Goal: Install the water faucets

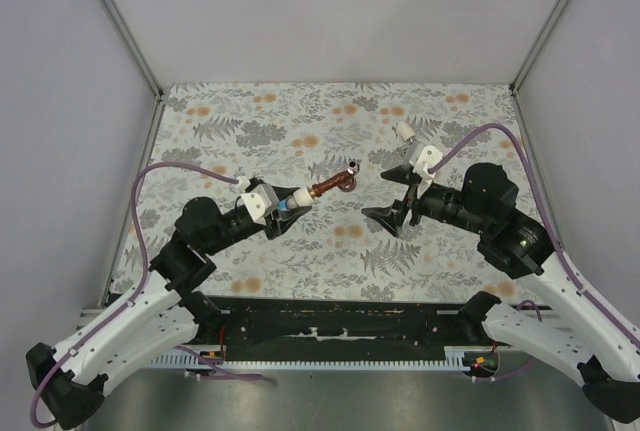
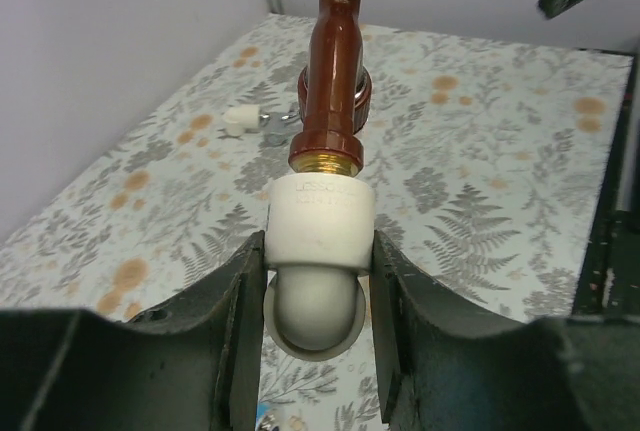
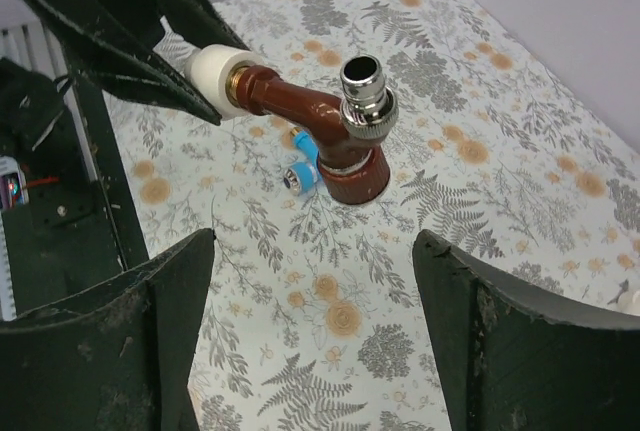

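Above table [image 1: 230,111] middle, faucet [image 1: 331,186], edges distant.

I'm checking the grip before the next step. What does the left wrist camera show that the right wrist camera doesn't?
Left wrist only: the white fitting's rounded elbow clamped between the left gripper's fingers, and lettering on its collar. Right wrist only: the right gripper's two fingers spread wide with nothing between them, and the open mouth of the silver nozzle. Both: the brown faucet seated in that fitting, above the floral table.
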Controlling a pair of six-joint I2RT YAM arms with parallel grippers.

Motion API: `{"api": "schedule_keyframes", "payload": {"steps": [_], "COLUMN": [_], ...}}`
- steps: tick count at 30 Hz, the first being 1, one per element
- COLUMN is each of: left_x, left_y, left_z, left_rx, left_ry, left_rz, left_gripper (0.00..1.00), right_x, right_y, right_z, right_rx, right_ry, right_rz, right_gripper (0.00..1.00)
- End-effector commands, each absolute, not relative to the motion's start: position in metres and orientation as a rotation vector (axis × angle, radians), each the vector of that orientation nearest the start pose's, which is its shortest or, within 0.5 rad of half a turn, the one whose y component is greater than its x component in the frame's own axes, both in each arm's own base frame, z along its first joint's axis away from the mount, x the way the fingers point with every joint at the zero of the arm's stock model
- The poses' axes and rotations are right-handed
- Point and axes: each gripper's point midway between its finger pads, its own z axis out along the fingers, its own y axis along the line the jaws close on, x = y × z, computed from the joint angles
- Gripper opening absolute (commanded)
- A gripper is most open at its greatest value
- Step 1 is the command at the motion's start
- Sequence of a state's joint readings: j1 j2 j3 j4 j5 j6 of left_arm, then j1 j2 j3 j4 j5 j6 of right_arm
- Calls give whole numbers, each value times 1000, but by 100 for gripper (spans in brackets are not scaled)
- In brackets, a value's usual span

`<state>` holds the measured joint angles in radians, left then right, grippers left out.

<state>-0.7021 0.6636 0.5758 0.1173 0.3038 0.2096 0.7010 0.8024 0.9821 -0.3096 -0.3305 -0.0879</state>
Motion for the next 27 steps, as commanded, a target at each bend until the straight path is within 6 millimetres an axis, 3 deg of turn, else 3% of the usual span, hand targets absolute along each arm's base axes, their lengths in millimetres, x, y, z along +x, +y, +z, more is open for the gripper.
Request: {"api": "schedule_keyframes", "payload": {"steps": [1, 8, 16, 27], "left_x": [168, 146, 144, 142], "left_y": [-247, -255, -259, -263], "left_z": [330, 345, 349, 361], "left_rx": [946, 1024, 1051, 1080], "left_ry": [1168, 1126, 1115, 1070], "left_rz": [-854, -970, -990, -997], "left_gripper": [2, 2, 2, 2], "right_x": [175, 157, 140, 147], "right_y": [235, 245, 260, 276], "right_z": [341, 351, 369, 361], "right_rx": [-1164, -1266, -1323, -1305], "right_ry": [1331, 1274, 1211, 1299], "right_rz": [696, 811, 973, 1096], "right_gripper": [87, 84, 79, 61]}}
